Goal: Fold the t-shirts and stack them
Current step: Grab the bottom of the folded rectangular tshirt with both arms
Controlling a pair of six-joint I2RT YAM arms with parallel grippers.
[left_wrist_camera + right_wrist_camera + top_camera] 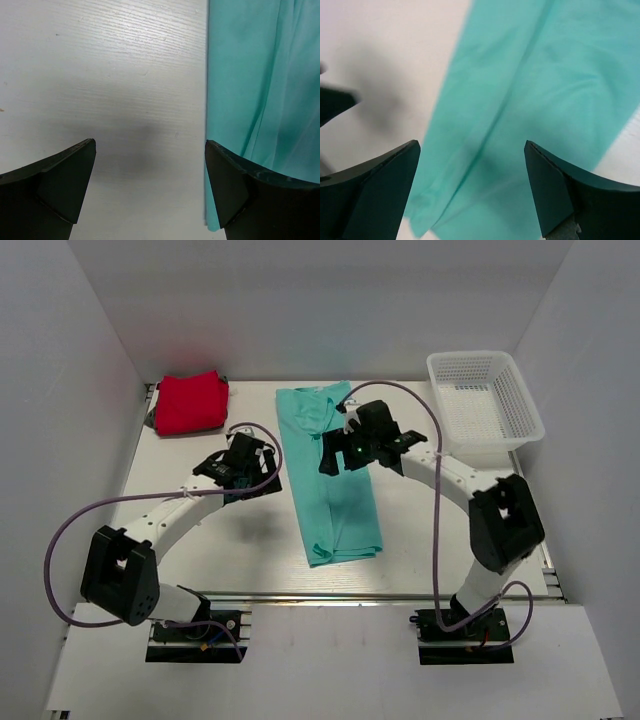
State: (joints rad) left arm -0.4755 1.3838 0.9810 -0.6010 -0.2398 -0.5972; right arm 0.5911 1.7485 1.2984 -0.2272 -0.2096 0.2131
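Observation:
The teal t-shirt [330, 476] lies on the table as a long narrow folded strip running from back to front. It also shows in the left wrist view [260, 90] and the right wrist view [535, 100]. The red t-shirt [190, 403] lies folded at the back left corner. My left gripper [262, 462] is open and empty over bare table, just left of the teal strip's left edge. My right gripper [335, 452] is open and empty, hovering over the upper middle of the teal strip.
A white mesh basket [485, 405] stands at the back right. White walls close in the table [230, 540] at the back and both sides. Purple cables loop along both arms.

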